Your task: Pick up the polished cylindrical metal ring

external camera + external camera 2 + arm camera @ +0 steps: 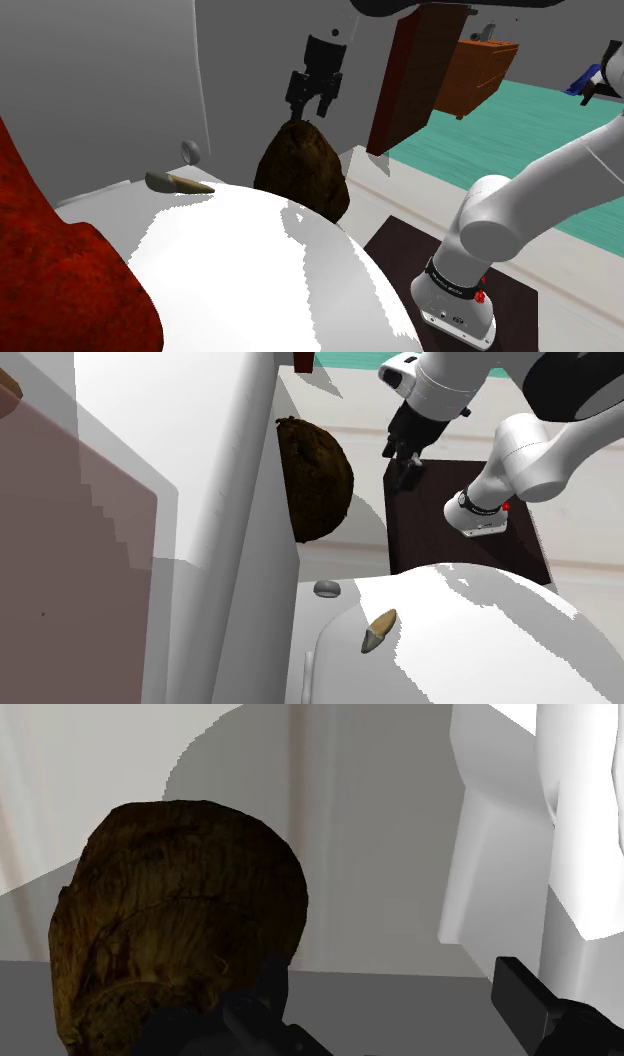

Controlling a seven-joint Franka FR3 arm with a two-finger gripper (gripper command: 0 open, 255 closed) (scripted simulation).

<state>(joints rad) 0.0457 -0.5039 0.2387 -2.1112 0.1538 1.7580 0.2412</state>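
- The ring [190, 151], small and grey, lies by the wall, to the shoulder view's left of the brown lump [303, 165], just past the white top [250, 270].
- A pointed wedge [178, 182] lies near it.
- The gripper [313, 105] hangs over the lump, well apart from the ring, jaws wide and empty.
- Best to cross above the lump, centre over the ring, drop straight and close gently, since a smooth ring probably slips.

In the shoulder view a white dome [250, 285] hides the brown lump's [300, 165] lower part. In the second exterior view a white panel [250, 452] covers its side. I cannot tell the small grey thing's [190, 151] shape.
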